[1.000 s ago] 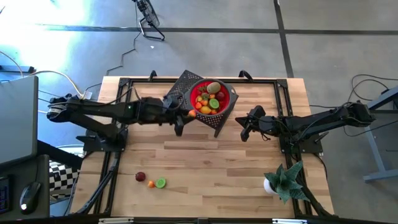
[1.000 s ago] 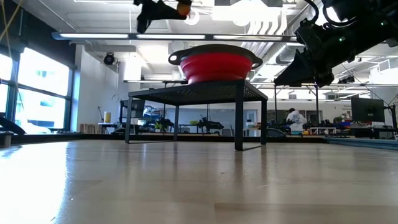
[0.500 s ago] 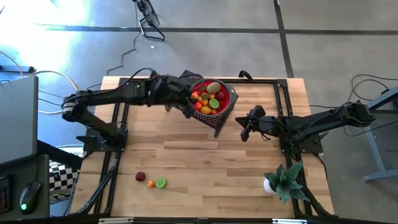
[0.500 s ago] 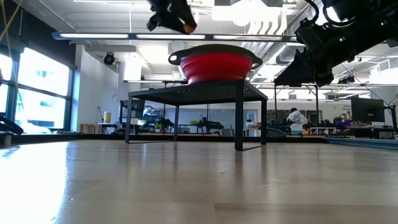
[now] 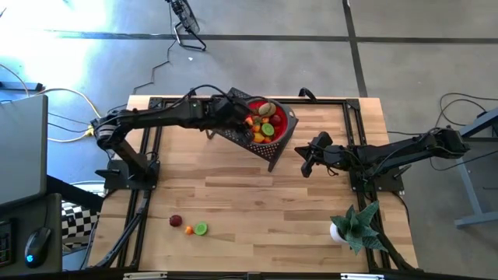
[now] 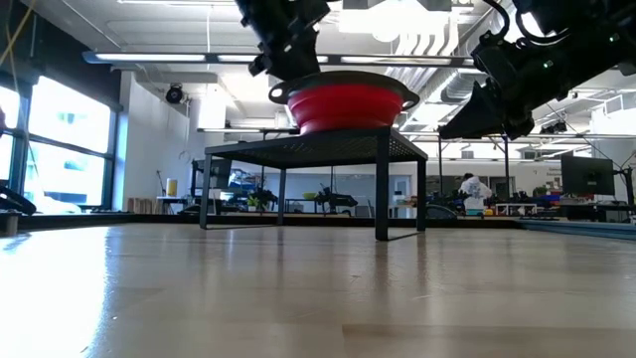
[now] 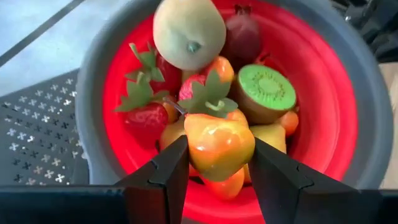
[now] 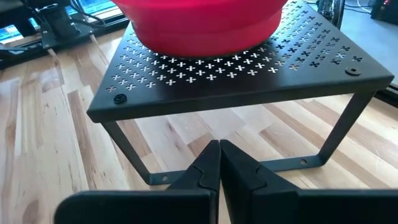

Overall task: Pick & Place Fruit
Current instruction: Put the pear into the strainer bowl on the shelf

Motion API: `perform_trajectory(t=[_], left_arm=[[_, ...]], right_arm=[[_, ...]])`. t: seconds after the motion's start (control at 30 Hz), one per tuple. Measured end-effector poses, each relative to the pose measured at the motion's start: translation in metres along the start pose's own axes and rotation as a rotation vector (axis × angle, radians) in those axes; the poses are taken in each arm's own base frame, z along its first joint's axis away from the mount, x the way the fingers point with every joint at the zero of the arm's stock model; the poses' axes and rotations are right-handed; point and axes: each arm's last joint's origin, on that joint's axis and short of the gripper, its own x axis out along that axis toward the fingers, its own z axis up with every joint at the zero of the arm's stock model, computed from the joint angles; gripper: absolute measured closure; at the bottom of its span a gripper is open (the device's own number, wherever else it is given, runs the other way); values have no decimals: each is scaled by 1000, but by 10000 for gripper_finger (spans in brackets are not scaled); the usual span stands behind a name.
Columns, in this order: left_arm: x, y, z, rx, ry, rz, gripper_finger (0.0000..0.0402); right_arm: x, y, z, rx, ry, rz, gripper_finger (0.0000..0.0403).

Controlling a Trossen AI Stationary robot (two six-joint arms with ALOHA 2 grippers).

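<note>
The left gripper [image 7: 214, 163] is hanging over the red bowl [image 5: 289, 118], its fingers [image 7: 168, 171] clamped on a yellow-orange fruit [image 7: 219, 144] with red patches. In the high view the bowl is sitting on a black perforated stand [image 5: 230, 105] toward 12 o'clock on the table [image 5: 257, 202], and it is already heaped with strawberries [image 7: 144, 115], a kiwi half [image 7: 267, 91], a pale round fruit [image 7: 189, 31] and others.

The main risk is coming from that heap. The held fruit is hovering above the pile on the bowl's 9 o'clock side, near the rim; let go from this height, it could bounce off the rounded pieces, roll over the rim, drop through to the table or knock another piece out. Lowering too far is risky as well, since the fingers could press into the pile or nudge the bowl along the stand.

Three more fruits [image 5: 189, 227] are lying toward 7 o'clock on the table, still to be fetched.

The right gripper [image 5: 306, 166] is waiting near 3 o'clock beside the stand, fingers pressed together on nothing; a wide swing from the left arm could be bringing the two close.
</note>
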Motion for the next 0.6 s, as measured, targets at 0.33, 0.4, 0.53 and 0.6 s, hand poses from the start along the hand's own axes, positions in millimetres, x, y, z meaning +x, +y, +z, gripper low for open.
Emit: perform_trajectory(t=[0.33, 0.4, 0.53, 0.6], left_arm=[[12, -1, -9, 27, 75, 73, 254], [12, -1, -9, 26, 73, 68, 254], [12, -1, -8, 22, 65, 58, 254], [12, -2, -7, 18, 51, 52, 254]], right_arm=[[0, 0, 0, -3, 4, -2, 400], [0, 0, 0, -3, 4, -2, 400], [0, 0, 0, -2, 4, -2, 400], [0, 0, 0, -3, 4, -2, 400]])
